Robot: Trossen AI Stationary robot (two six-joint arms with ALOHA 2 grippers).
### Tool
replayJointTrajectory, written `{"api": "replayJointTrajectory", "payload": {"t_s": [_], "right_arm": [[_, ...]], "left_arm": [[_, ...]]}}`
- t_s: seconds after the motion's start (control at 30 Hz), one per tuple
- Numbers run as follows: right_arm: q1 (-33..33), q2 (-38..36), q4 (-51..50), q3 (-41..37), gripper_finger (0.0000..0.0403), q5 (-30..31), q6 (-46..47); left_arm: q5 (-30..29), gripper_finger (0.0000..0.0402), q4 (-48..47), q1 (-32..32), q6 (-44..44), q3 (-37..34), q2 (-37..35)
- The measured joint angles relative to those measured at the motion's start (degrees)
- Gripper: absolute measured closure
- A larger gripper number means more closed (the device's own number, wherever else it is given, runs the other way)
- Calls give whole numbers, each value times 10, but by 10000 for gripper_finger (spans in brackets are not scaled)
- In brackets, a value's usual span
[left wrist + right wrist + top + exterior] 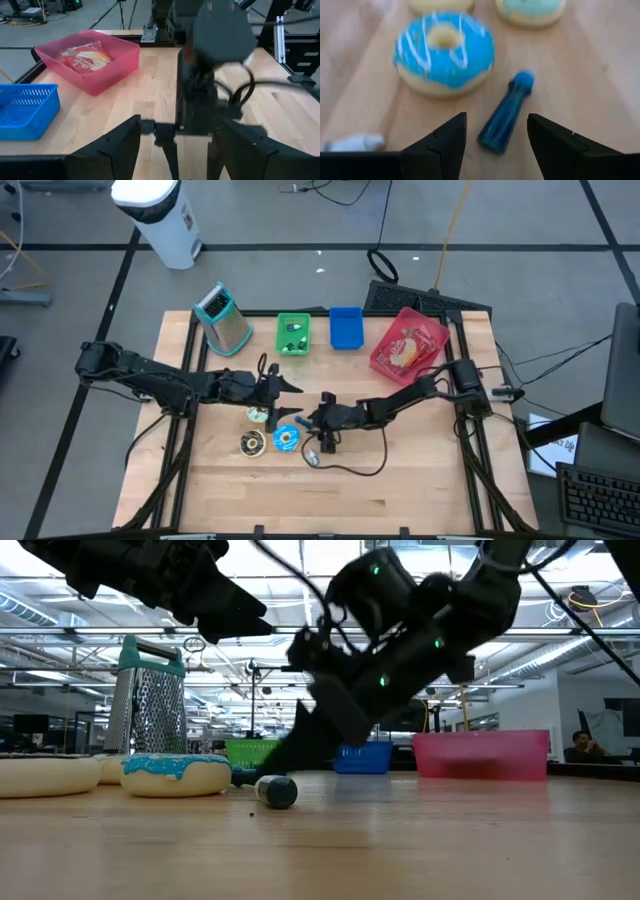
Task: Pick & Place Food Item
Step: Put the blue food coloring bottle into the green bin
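Hovering open over the tabletop [420,480], the right pincer [496,131] should straddle the blue marker just ahead, avoiding the blue-iced doughnut. Left pincer [177,145] waits open alongside.

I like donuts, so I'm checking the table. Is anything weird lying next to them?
Yes. A blue marker lies on its side beside the blue donut, right before the open right gripper. It isn't food.
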Motion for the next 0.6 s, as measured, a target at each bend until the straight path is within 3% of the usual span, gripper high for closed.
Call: {"api": "replayJointTrajectory", "payload": {"t_s": [0.27, 0.6], "right_arm": [[0, 20, -18, 2, 217, 15, 20], [0, 21, -14, 1, 336, 12, -13]], "left_arm": [[0, 158, -1, 0, 0, 0, 0], [0, 158, -1, 0, -1, 0, 0]]}}
